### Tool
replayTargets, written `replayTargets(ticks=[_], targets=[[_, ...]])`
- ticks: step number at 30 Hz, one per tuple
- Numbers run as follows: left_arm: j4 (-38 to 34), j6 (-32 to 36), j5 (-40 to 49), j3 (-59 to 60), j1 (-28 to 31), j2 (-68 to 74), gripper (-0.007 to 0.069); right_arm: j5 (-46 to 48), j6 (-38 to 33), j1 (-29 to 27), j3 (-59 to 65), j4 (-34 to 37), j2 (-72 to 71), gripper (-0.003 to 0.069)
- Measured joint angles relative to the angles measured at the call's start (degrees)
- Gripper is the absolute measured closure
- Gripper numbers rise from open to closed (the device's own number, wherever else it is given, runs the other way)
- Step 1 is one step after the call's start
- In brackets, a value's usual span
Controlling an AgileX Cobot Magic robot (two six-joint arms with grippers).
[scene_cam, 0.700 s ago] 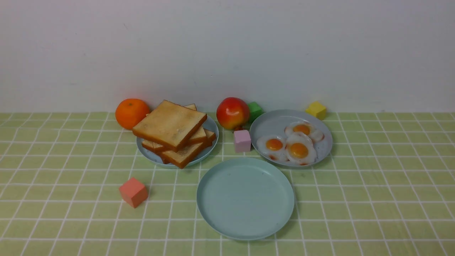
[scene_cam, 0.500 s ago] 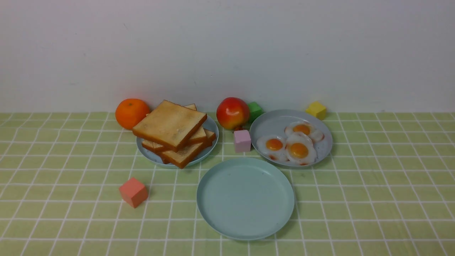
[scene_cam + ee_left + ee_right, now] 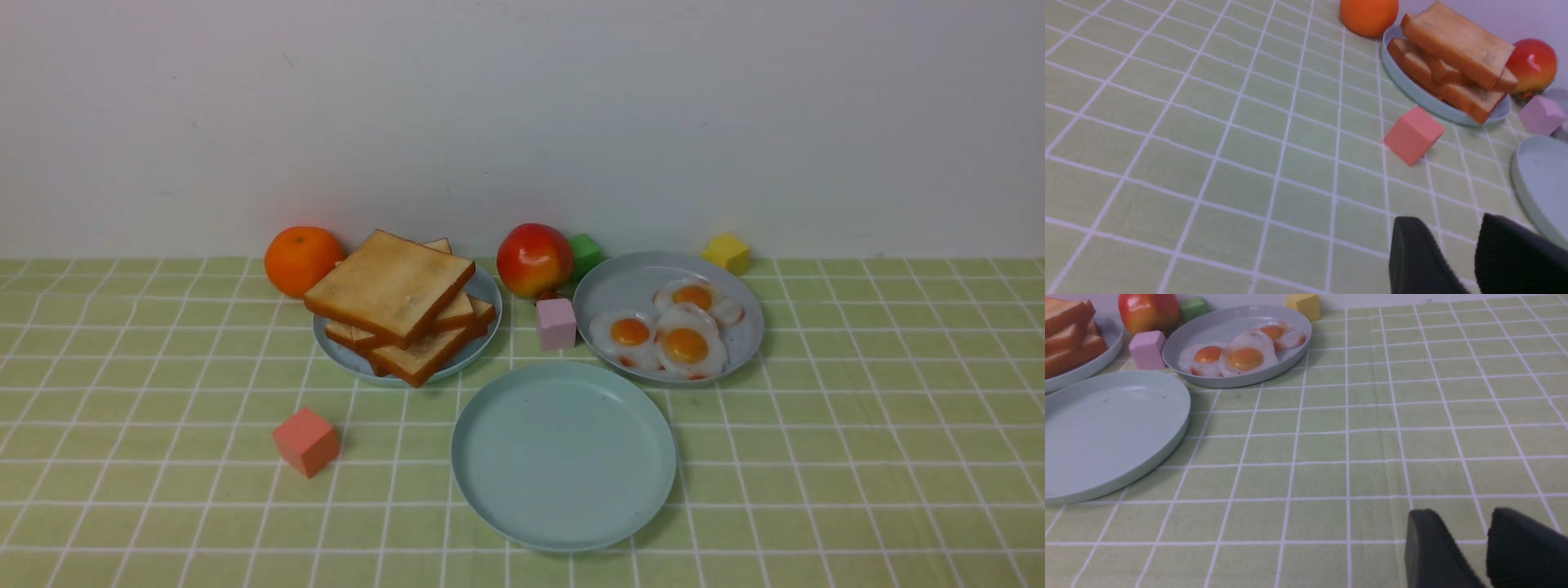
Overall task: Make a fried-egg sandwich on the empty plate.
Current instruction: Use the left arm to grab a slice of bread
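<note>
The empty mint-blue plate (image 3: 563,457) lies at the front centre; it also shows in the left wrist view (image 3: 1541,179) and the right wrist view (image 3: 1106,433). No assembled fried-egg sandwich is in view. Several loose toast slices (image 3: 392,286) are piled on a sky-blue plate (image 3: 488,287) behind it to the left. Three fried eggs (image 3: 684,345) lie on a greyish-blue plate (image 3: 629,282) behind it to the right. My left gripper (image 3: 1447,222) hovers low over the cloth left of the empty plate, jaws slightly apart and empty. My right gripper (image 3: 1459,514) is the same on the right. Neither shows in the front view.
An orange (image 3: 304,260), an apple (image 3: 535,259), a green cube (image 3: 585,254) and a yellow cube (image 3: 727,252) stand along the back wall. A pink cube (image 3: 557,323) sits between the two back plates. A salmon cube (image 3: 306,442) lies left of the empty plate.
</note>
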Motion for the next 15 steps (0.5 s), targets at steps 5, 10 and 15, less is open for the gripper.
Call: replayTargets(ticks=[5, 10, 15], targets=[[-13.76, -9.4, -7.57, 0.0, 0.0, 0.0, 0.0386, 0.0, 0.0, 0.0, 0.0, 0.0, 0.0, 0.0421], [-26.83, -15.4, -17.14, 0.0, 0.0, 0.0, 0.0388, 0.0, 0.0, 0.0, 0.0, 0.0, 0.0, 0.0421], [-26.01, -15.8, -18.91, -1.96, 0.0, 0.0, 0.045, 0.0, 0.0, 0.0, 0.0, 0.0, 0.0, 0.0421]])
